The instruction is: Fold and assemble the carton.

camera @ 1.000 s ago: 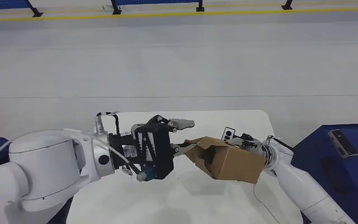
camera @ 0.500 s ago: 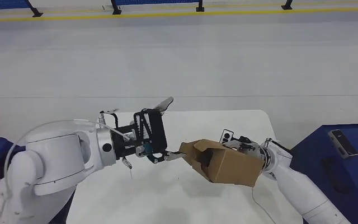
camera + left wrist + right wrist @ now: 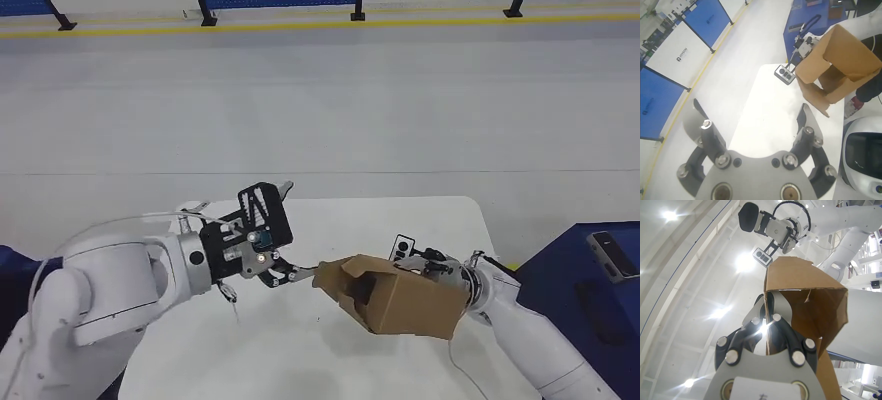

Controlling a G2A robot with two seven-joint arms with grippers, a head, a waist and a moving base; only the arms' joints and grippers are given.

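Note:
A brown carton (image 3: 400, 298) hangs tilted above the white table (image 3: 300, 350), one end turned toward the left arm with its flaps partly folded. My right gripper (image 3: 768, 306) is shut on one wall of the carton (image 3: 810, 308) at the far end; in the top view the carton covers most of it. My left gripper (image 3: 293, 230) is open and holds nothing, just left of the carton. In the left wrist view its fingers (image 3: 805, 115) spread wide, and a loose flap of the carton (image 3: 836, 62) hangs close to one fingertip without touching it.
A blue table (image 3: 590, 290) with a small dark device (image 3: 610, 252) stands to the right of the white one. Beyond the table's far edge lies open grey floor with a yellow line (image 3: 320, 24) and blue barriers.
My left gripper has drawn back from the carton's open end toward the left and turned. The right arm has shifted the carton a little left and lower.

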